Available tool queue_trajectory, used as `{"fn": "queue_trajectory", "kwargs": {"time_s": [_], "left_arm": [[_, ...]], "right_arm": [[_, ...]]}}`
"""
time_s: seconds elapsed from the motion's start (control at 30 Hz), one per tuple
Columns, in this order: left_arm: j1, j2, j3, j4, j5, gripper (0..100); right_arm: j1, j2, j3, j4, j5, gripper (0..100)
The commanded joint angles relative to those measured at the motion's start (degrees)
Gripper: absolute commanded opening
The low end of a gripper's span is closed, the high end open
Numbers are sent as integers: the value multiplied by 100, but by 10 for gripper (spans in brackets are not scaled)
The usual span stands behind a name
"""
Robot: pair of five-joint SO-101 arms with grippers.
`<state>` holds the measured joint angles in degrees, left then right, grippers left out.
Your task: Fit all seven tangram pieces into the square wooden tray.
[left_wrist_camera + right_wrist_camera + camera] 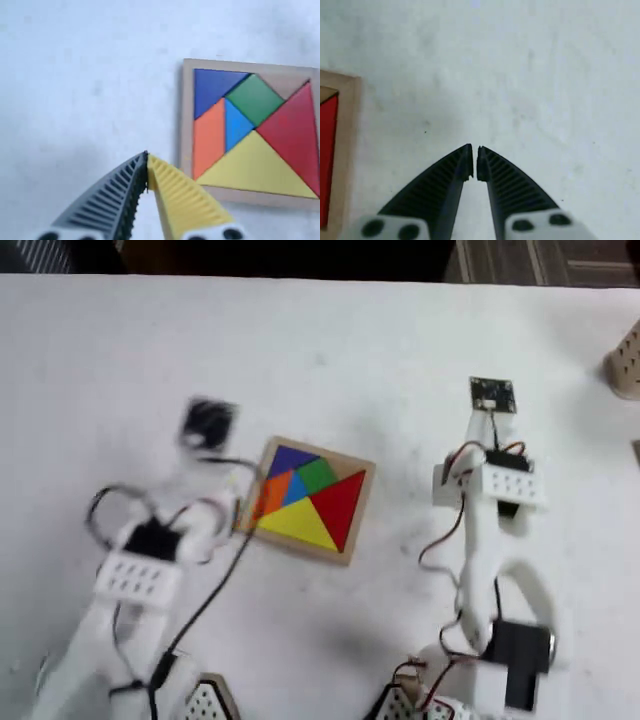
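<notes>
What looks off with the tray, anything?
One triangular gap shows bare wood between the green square and the red triangle, at the tray rim. The six pieces inside look seated.

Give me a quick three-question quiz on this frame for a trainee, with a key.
1. True or false: the square wooden tray already holds all seven tangram pieces.
2. Which piece borders the bare triangular gap in the tray? A) the orange parallelogram B) the green square C) the light blue triangle
3. Fill in: the left gripper, above the table beside the tray, has its fingers ____ (open or shut).

Key: 1 false, six pieces are in and one gap remains; 2 B; 3 shut, with nothing between them.
</notes>
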<state>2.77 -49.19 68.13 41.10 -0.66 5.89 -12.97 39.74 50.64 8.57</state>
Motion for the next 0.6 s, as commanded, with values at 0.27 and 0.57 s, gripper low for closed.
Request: {"fn": "queue_trajectory", "kwargs": {"time_s": [0.27,0.57], "left_arm": [[-1411,-3793,2224,1125,-1160,24],[-1833,-5525,2743,2242,-1196,27]], "right_arm": [[-734,-4321,2936,-927,-53,51],[-655,-7363,4668,-180,-44,87]]}}
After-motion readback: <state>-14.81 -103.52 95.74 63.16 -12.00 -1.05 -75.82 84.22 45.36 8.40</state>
